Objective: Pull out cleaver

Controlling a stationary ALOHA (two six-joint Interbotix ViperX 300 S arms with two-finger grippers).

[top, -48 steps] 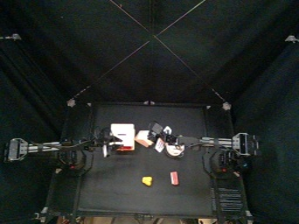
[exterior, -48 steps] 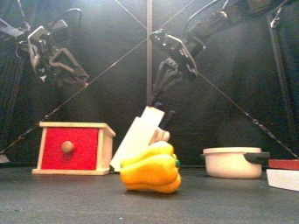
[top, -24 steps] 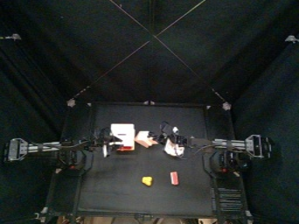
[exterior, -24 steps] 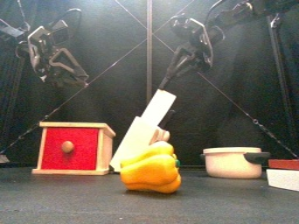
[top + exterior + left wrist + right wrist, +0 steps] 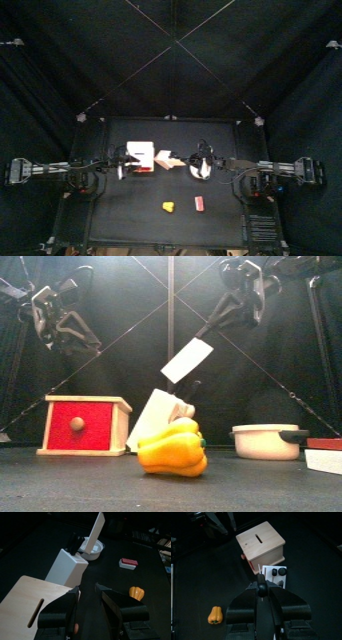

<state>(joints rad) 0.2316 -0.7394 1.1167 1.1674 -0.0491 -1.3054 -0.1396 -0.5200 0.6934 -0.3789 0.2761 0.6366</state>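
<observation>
The cleaver (image 5: 187,360) hangs tilted in the air with its white blade out of the white knife block (image 5: 158,416), the lower corner just above the block's top. My right gripper (image 5: 243,301) is shut on its handle, high and right of the block; the right wrist view shows the jaws (image 5: 262,588) clamped together above the block (image 5: 273,573). In the left wrist view the blade (image 5: 97,529) rises beyond the block (image 5: 67,564). My left gripper (image 5: 89,598) is open, high at the left (image 5: 60,326) over the wooden box.
A wooden box with a red front (image 5: 87,424) stands left of the block. A yellow pepper (image 5: 174,448) lies in front of the block. A white pot (image 5: 267,441) sits to the right, and a red and white item (image 5: 325,456) lies at the right edge.
My right gripper has risen up and to the right, drawing the cleaver's blade out of the block until it hangs free. The left arm has stayed still.
</observation>
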